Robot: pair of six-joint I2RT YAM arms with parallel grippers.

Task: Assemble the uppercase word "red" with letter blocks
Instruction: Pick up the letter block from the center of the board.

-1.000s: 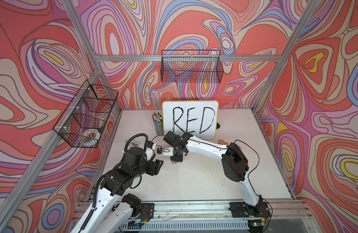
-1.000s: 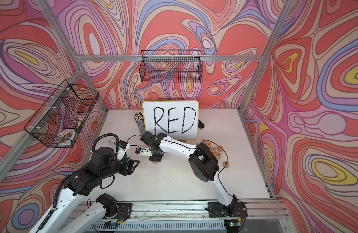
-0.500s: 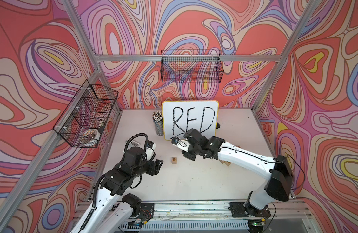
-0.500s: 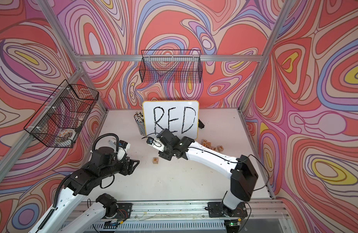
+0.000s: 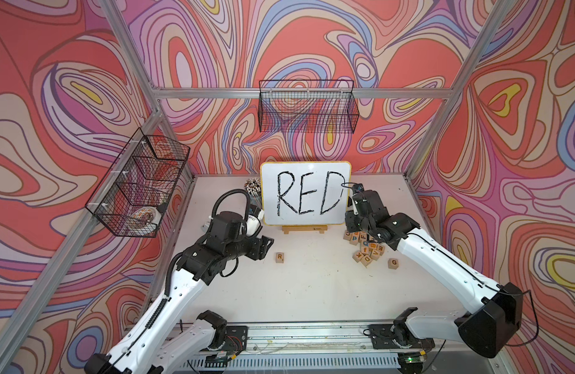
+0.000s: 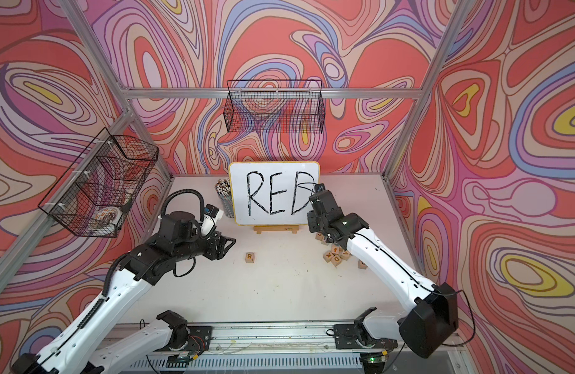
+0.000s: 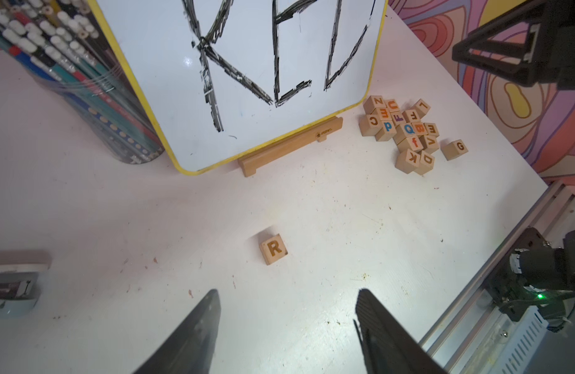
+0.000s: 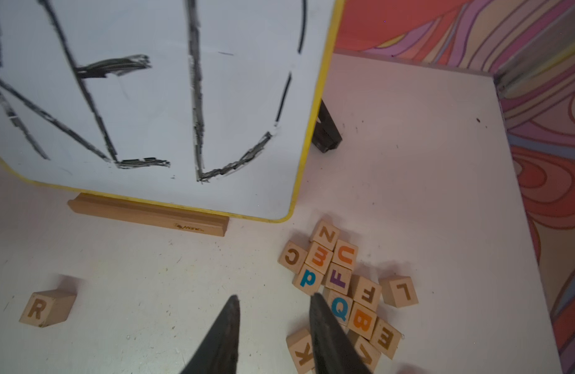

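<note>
The R block (image 5: 279, 257) (image 7: 273, 248) lies alone on the white table, letter up, in front of the whiteboard. The E block (image 8: 386, 337) and the D block (image 7: 427, 158) sit in the pile of letter blocks (image 5: 365, 246) to the right of the board. My left gripper (image 7: 287, 293) is open and empty, a little left of the R block. My right gripper (image 8: 273, 296) hovers over the near-left edge of the pile, jaws a small way apart with nothing between them. One of its fingers hides part of the Q and K blocks.
The whiteboard (image 5: 305, 194) reading RED stands on a wooden rest at the back centre. A cup of pencils (image 5: 252, 191) is to its left. A lone G block (image 5: 393, 263) lies right of the pile. Wire baskets (image 5: 307, 110) (image 5: 137, 184) hang on the walls.
My right arm has swung from the R block's spot at centre-left over to the pile on the right, leaving the R block on the table. The left arm has moved a little forward, toward the board.
</note>
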